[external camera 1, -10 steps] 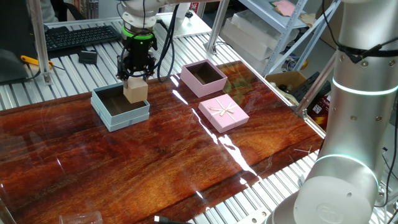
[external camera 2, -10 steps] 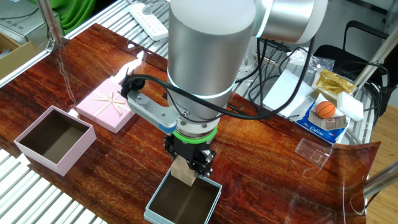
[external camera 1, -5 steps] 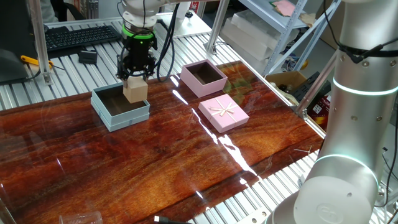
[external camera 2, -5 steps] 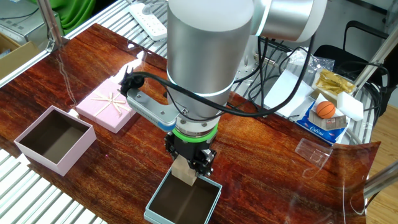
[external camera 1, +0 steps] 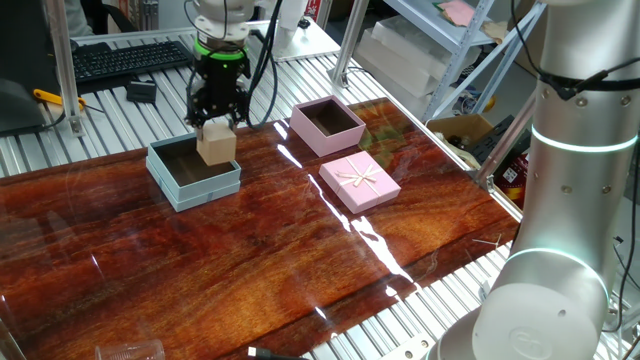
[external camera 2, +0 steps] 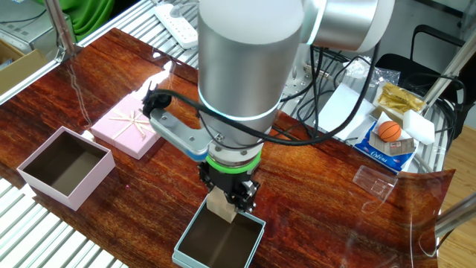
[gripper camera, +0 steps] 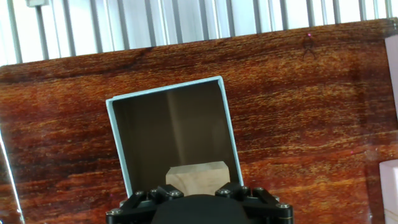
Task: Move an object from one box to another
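Note:
My gripper [external camera 1: 217,128] is shut on the tan wooden cube [external camera 1: 216,143] and holds it above the right part of the pale blue-grey box [external camera 1: 190,184]. In the other fixed view the cube [external camera 2: 221,205] hangs over the far edge of the blue-grey box [external camera 2: 220,247] under the gripper [external camera 2: 227,195]. In the hand view the cube [gripper camera: 198,175] sits between the jaws [gripper camera: 198,186] over the box's dark interior, with the box rim [gripper camera: 112,134] around it. The pink box [external camera 1: 327,125] stands to the right, dark inside with nothing in it; it also shows in the other fixed view [external camera 2: 67,167].
A flat pink lid with a ribbon bow [external camera 1: 359,181] lies on the wooden table right of centre, also in the other fixed view [external camera 2: 126,128]. A keyboard [external camera 1: 130,57] lies behind the blue-grey box. My own silver arm [external camera 1: 565,200] stands at the right.
The gripper with the cube has stayed in place over the blue-grey box. Nothing has moved.

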{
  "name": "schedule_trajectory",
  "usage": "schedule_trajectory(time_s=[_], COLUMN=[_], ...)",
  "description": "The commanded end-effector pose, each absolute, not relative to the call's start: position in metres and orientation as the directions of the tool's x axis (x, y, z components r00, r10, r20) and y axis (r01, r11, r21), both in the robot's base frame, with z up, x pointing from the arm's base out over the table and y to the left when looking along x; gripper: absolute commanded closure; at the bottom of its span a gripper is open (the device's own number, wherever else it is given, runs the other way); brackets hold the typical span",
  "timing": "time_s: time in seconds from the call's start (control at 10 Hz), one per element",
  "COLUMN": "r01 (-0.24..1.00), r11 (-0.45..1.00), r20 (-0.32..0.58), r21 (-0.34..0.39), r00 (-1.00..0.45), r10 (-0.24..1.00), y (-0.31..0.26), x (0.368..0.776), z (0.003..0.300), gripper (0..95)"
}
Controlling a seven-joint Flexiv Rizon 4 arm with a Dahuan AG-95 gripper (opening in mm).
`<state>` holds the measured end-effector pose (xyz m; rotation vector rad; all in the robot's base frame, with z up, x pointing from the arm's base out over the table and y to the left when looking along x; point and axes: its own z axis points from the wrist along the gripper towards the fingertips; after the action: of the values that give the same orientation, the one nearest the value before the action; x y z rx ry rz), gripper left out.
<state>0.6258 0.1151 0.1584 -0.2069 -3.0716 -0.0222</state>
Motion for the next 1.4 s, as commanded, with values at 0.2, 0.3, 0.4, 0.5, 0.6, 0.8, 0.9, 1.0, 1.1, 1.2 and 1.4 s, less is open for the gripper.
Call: schedule_trajectory(time_s=[0.2,0.3,0.4,0.5,0.6,0.8,0.9,1.0,1.1,1.2,1.4], r01=[0.123,0.119,0.122,0.117,0.11,0.088,0.088,0.086,0.085,0.087,0.104], r11=[0.992,0.992,0.992,0.992,0.993,0.995,0.995,0.995,0.996,0.995,0.994], r20=[0.089,0.088,0.089,0.093,0.092,0.094,0.093,0.095,0.097,0.095,0.085], r21=[-0.024,-0.042,-0.043,-0.041,-0.044,-0.044,-0.043,-0.042,-0.038,-0.039,-0.034], r00=[-0.988,-0.989,-0.988,-0.988,-0.989,-0.991,-0.991,-0.991,-0.991,-0.991,-0.991], r10=[0.124,0.123,0.125,0.12,0.114,0.091,0.092,0.09,0.088,0.091,0.106], y=[0.1155,0.1155,0.1155,0.1155,0.1155,0.1155,0.1155,0.1155,0.1155,0.1155,0.1173], x=[0.6262,0.6262,0.6262,0.6262,0.6262,0.6262,0.6262,0.6262,0.6262,0.6262,0.6285], z=[0.1584,0.1584,0.1584,0.1584,0.1584,0.1584,0.1584,0.1584,0.1584,0.1584,0.1557], gripper=[95.0,95.0,95.0,95.0,95.0,95.0,95.0,95.0,95.0,95.0,95.0])
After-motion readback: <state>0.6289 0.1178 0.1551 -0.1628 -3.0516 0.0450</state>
